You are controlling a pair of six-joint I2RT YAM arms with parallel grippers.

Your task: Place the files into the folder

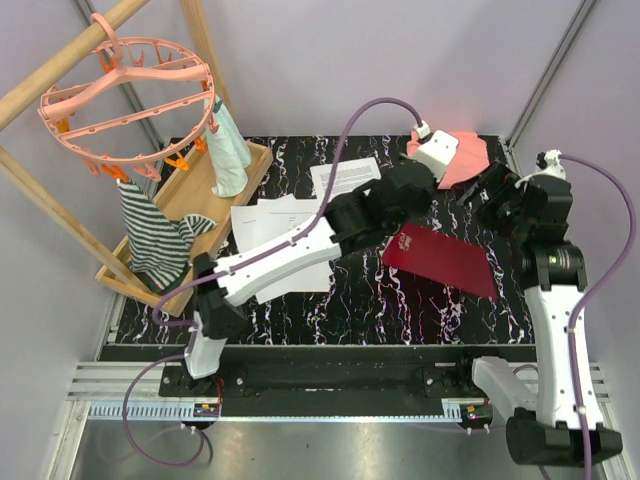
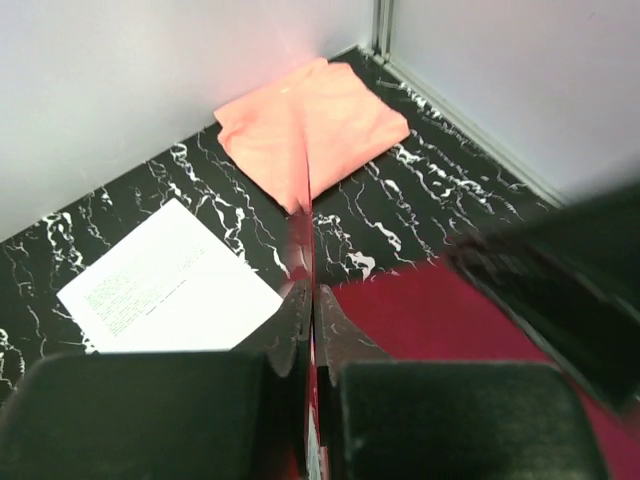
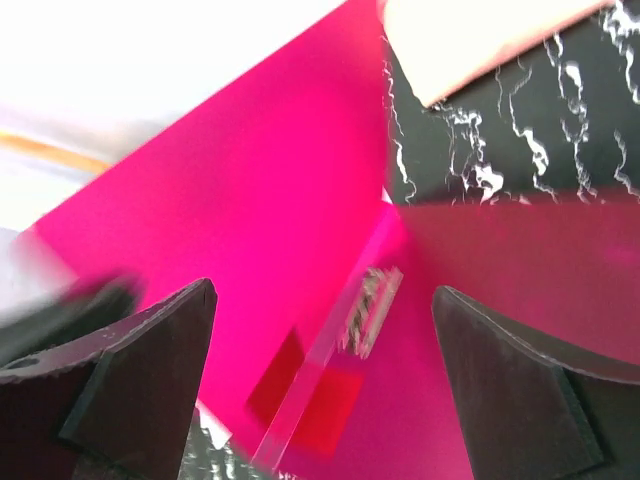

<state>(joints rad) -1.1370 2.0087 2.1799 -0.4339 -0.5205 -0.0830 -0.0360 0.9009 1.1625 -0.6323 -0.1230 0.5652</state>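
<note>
The dark red folder [image 1: 440,258] lies right of centre on the black marbled table, with its cover lifted. My left gripper [image 1: 408,212] reaches across and is shut on the cover's edge [image 2: 303,240], seen edge-on between its fingertips [image 2: 312,295]. My right gripper [image 1: 482,196] is open and empty at the folder's far right side. Its jaws [image 3: 325,290] frame the raised cover [image 3: 240,190] and the metal clip [image 3: 370,310] inside. The files, white printed sheets [image 1: 285,240], lie left of the folder, with one more sheet [image 1: 345,178] behind. A sheet also shows in the left wrist view [image 2: 170,285].
A salmon-pink folded cloth [image 1: 466,158] lies at the back right corner, also in the left wrist view [image 2: 310,125]. A wooden rack with a pink peg hanger [image 1: 125,95], a striped cloth [image 1: 155,235] and a wooden tray [image 1: 200,195] stands at the left.
</note>
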